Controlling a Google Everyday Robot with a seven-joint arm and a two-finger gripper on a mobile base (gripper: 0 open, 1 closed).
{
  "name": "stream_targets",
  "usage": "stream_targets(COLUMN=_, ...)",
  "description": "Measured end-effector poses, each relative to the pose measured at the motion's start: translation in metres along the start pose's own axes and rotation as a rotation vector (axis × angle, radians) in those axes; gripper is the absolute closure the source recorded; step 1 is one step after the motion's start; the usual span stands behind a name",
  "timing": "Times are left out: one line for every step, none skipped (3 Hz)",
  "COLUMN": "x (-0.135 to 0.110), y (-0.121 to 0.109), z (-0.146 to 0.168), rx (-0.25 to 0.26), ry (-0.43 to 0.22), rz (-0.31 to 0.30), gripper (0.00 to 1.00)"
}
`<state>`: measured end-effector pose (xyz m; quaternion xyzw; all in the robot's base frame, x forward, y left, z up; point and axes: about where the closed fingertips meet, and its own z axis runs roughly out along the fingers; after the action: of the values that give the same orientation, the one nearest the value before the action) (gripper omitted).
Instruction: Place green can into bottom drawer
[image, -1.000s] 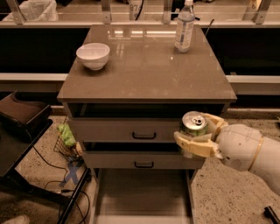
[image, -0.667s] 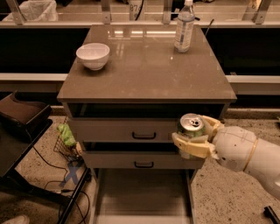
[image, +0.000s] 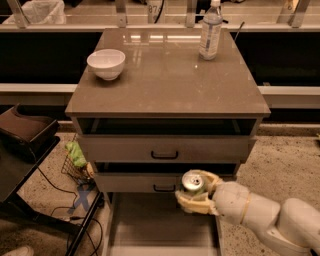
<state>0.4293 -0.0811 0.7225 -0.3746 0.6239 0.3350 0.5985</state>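
While gripper (image: 196, 194) clasps green can (image: 192, 182), long axis upright, top up, above bottom drawer (image: 150, 225).

Lower centre: the gripper (image: 196, 194), wrapped round the green can (image: 192, 181), hangs over the right side of the bottom drawer (image: 145, 225). Drawer floor lies open leftward; the middle drawer front (image: 132, 183) stands just behind.

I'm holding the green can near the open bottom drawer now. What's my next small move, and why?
Probably lower it a little, nudging left. The gripper is shut on the green can, upright, level with the middle drawer front, above the right side of the open bottom drawer, near its right wall. The floor lies well below, so releasing here would drop it.
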Motion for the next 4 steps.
stream_targets(x=0.091, y=0.014, z=0.025, rx=-0.126, ry=0.027, rz=0.019, gripper=1.0)
stream_targets(x=0.147, y=0.018, z=0.046, rx=-0.178, ry=0.042, rz=0.038, gripper=1.0)
stream_targets(x=0.151, y=0.018, z=0.05, rx=-0.184, ry=0.039, rz=0.042, gripper=1.0)
stream_targets(x=0.177, y=0.018, z=0.079, rx=-0.219, ry=0.021, rz=0.067, gripper=1.0)
